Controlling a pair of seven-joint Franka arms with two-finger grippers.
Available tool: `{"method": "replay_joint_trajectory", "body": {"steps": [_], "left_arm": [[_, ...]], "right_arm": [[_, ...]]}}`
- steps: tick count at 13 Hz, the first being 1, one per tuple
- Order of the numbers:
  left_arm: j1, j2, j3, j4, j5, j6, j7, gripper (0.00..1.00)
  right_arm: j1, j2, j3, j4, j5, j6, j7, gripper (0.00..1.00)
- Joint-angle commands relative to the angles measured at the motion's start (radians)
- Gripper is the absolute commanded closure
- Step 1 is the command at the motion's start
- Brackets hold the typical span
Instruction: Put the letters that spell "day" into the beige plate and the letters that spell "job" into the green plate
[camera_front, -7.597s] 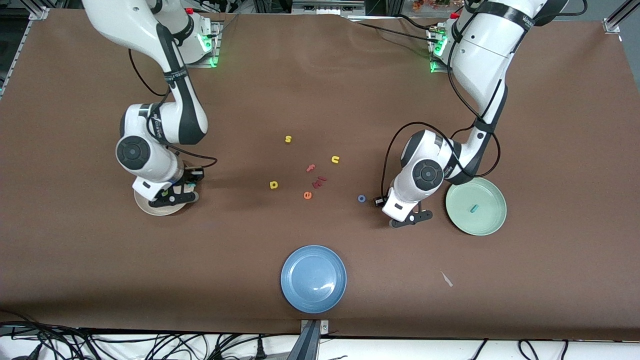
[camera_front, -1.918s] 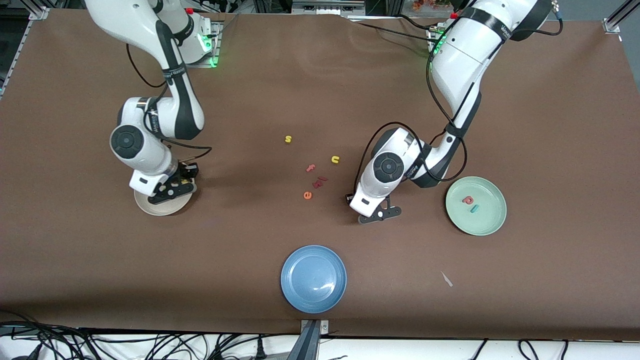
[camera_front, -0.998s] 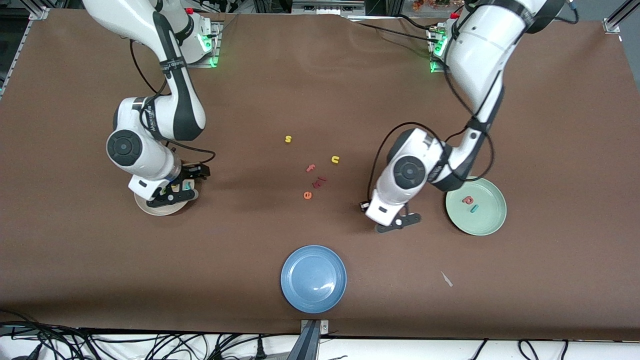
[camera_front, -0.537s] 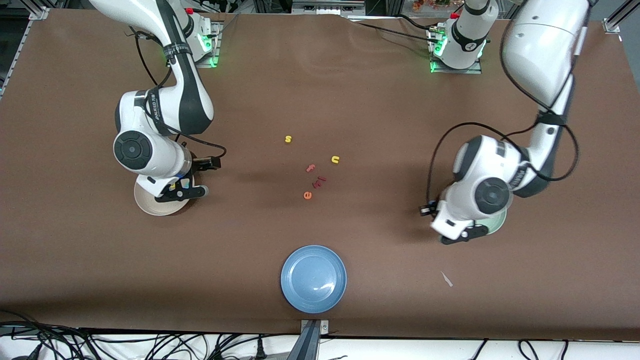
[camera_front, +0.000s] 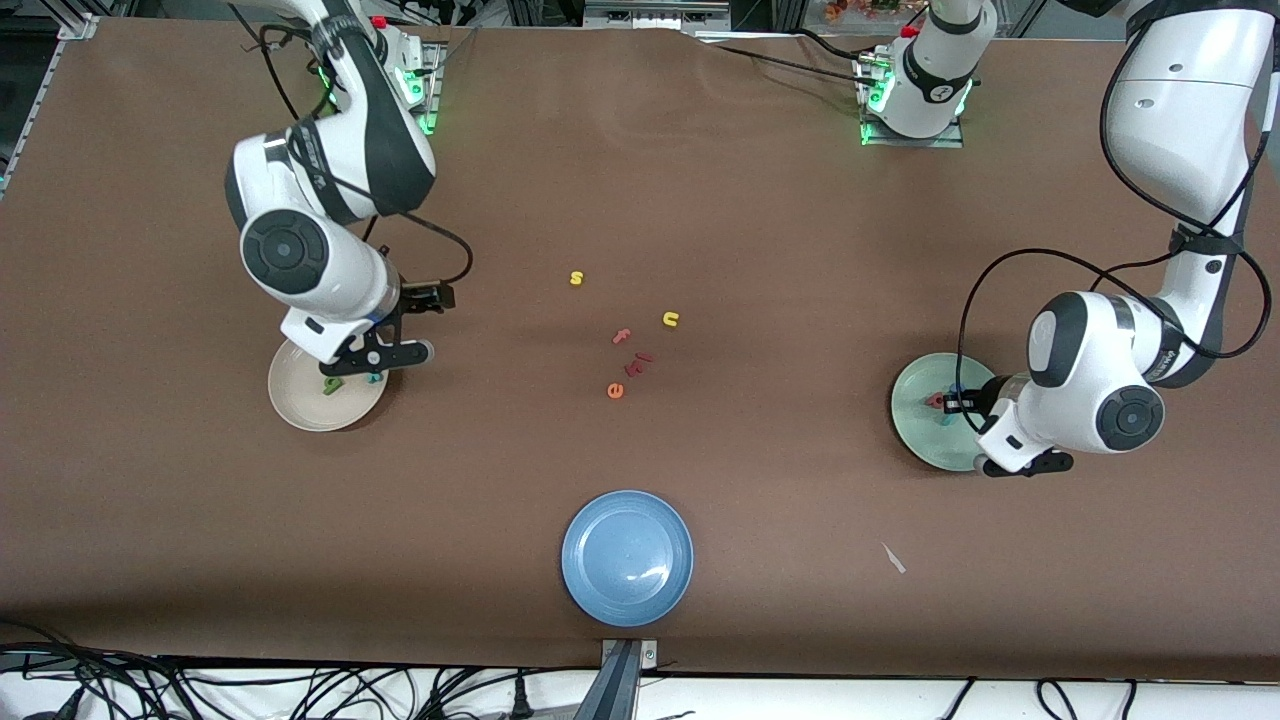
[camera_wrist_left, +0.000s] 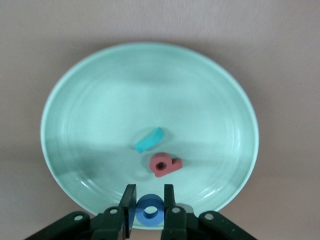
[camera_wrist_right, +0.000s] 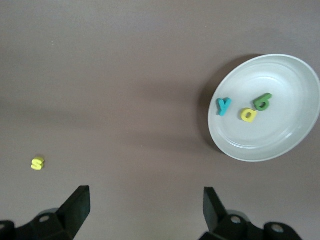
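Observation:
My left gripper (camera_wrist_left: 149, 199) is shut on the blue ring "o" (camera_wrist_left: 150, 212) and hangs low over the rim of the green plate (camera_wrist_left: 100, 100). In that plate lie the pink "b" (camera_wrist_left: 164, 164) and the teal "j" (camera_wrist_left: 149, 140). The front view shows the left gripper (camera_front: 962, 402) over the green plate (camera_front: 918, 437). My right gripper (camera_wrist_right: 145, 200) is open and empty, up over the table beside the beige plate (camera_wrist_right: 280, 140). That plate holds the teal "y" (camera_wrist_right: 224, 105), the green "d" and the yellow "a".
Loose letters lie mid-table: yellow "s" (camera_front: 576, 278), yellow "u" (camera_front: 670, 319), salmon "f" (camera_front: 622, 336), orange "e" (camera_front: 615, 391) and dark red bits (camera_front: 638, 363). A blue plate (camera_front: 627, 557) sits near the front edge. A white scrap (camera_front: 893, 558) lies toward the left arm's end.
The left arm swung from mid-table to over the green plate, carrying the blue "o". The right gripper lifted off the beige plate and drew toward its base, uncovering the letters there.

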Motion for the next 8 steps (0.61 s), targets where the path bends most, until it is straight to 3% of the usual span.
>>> {"method": "replay_joint_trajectory", "body": {"steps": [1,4,5,7,8], "left_arm": [[-0.005,-0.052,-0.011,-0.107,0.018,0.041,0.011,0.86],[-0.005,-0.048,-0.031,-0.157,-0.004,0.138,0.002,0.83],[-0.004,-0.046,-0.031,-0.155,-0.004,0.138,0.008,0.67],[0.003,-0.052,-0.033,-0.149,-0.004,0.134,0.011,0.2],[0.003,-0.061,-0.033,-0.137,-0.004,0.125,0.01,0.0]], "right_arm": [[-0.09,-0.116,0.068,-0.026,-0.029,-0.049,0.007,0.0],[-0.199,-0.214,0.123,-0.029,-0.029,-0.128,0.0,0.0],[-0.215,-0.24,0.123,-0.027,-0.029,-0.154,0.0,0.0],[-0.243,-0.283,0.123,-0.023,-0.022,-0.205,0.0,0.0],[-0.252,-0.295,0.12,-0.015,-0.022,-0.237,0.0,0.0]]}}
